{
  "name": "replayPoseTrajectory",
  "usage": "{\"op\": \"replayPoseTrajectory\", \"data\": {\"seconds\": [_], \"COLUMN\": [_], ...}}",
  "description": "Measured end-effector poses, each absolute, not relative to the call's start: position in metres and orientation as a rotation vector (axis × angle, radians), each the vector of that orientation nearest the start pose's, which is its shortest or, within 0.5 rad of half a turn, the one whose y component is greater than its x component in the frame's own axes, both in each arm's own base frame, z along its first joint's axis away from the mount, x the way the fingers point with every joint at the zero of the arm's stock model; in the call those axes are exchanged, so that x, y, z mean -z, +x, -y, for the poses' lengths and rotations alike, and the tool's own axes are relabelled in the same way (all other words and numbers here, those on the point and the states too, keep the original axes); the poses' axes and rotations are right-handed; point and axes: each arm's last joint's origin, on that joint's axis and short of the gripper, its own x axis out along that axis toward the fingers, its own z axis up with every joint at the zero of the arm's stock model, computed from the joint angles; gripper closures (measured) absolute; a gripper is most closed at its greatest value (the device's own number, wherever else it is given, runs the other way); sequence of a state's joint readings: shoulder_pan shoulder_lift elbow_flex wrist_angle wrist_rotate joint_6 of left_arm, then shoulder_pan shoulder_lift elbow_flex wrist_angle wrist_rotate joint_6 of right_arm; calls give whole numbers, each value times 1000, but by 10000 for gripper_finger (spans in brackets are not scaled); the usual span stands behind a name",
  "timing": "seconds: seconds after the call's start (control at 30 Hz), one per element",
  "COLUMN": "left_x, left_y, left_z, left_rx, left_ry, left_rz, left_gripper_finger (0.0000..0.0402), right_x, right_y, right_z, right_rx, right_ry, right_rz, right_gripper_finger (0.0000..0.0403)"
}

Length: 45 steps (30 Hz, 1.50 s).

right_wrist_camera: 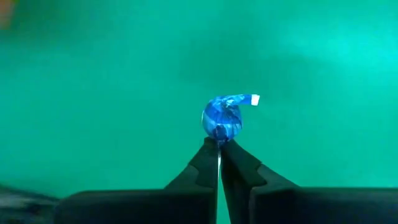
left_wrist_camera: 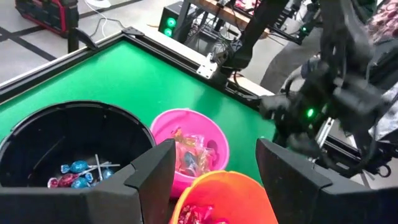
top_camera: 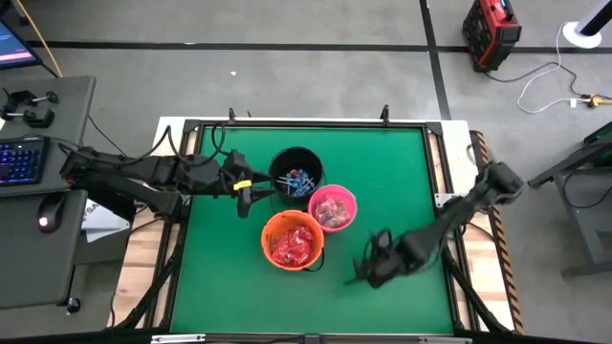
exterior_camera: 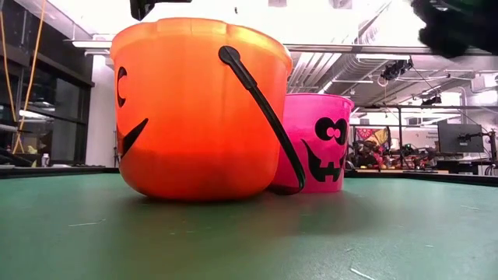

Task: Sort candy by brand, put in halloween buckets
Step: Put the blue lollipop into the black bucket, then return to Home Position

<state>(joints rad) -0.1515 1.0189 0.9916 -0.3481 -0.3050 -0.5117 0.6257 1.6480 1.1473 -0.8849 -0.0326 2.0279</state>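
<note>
Bright, even overhead light; the right arm [top_camera: 449, 225] is motion-blurred, the ceiling glare-washed.

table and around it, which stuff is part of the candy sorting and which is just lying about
Job: black bucket, orange bucket, pink bucket, blue lollipop pinched in right gripper, left gripper.
Lying about: keyboard, red case on the floor.

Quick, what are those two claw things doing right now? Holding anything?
Left tool: open, empty, above the buckets.
Right tool: shut on a blue lollipop.
</note>
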Motion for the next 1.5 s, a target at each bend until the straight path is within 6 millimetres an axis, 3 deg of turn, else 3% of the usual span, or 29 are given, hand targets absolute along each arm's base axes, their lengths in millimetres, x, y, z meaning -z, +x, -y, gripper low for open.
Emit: {"op": "replayPoseTrajectory", "data": {"seconds": [0.2,0.3,0.43,0.53,0.73,1.0,1.13,1.3,1.43,1.5], "left_x": [-347,-347,-347,-347,-347,-358,-365,-365,-343,-330], "left_y": [216,216,216,216,214,201,190,167,146,138], "left_z": [19,20,20,21,30,29,24,13,3,0], "left_rx": [-264,-261,-257,-257,-200,-229,-275,-367,-391,-346], "left_ry": [-431,-435,-476,-508,-486,-436,-368,-239,-232,-272], "left_rz": [-312,-313,-311,-308,-321,-255,-211,-223,-202,-122], "left_gripper_finger": [188,188,188,188,188,188,200,277,380,389], "right_x": [-278,-300,-309,-305,-282,-275,-284,-314,-340,-348], "right_y": [265,283,319,345,364,365,360,339,312,298], "right_z": [-119,-83,-33,0,46,56,58,57,52,46], "right_rx": [695,604,474,417,419,379,342,297,283,265], "right_ry": [1077,943,807,706,705,660,669,643,610,589], "right_rz": [-713,-560,-429,-333,-346,-391,-379,-330,-315,-345], "right_gripper_finger": [402,402,402,402,386,248,194,180,192,214]}}
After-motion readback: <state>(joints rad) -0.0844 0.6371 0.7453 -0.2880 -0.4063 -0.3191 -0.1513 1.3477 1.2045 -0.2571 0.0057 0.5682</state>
